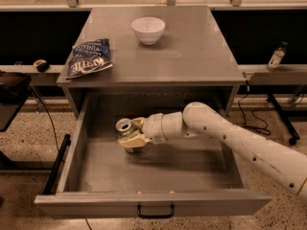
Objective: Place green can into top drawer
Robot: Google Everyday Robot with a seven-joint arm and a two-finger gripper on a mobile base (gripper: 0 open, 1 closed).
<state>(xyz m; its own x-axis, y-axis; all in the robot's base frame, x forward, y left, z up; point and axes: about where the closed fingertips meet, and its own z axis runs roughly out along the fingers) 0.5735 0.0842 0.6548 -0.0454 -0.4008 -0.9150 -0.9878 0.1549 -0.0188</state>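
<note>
One gripper (130, 139) is inside the open top drawer (153, 201), toward its left side; its jaws are opening to let go of the green can (124, 127), silver top upward.

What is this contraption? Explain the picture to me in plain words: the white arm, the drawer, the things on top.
This is a robot with one white arm that ends in a two-finger hand. There is one camera, looking down on the scene from the front; where it is mounted is not known. The grey cabinet has its top drawer pulled open. On the cabinet top lie a white bowl and a blue chip bag. The arm reaches in from the right of the picture. The hand is inside the drawer, opening to let go of a green can, which is tilted and low over the drawer floor. I cannot tell whether the can touches the floor.
</note>
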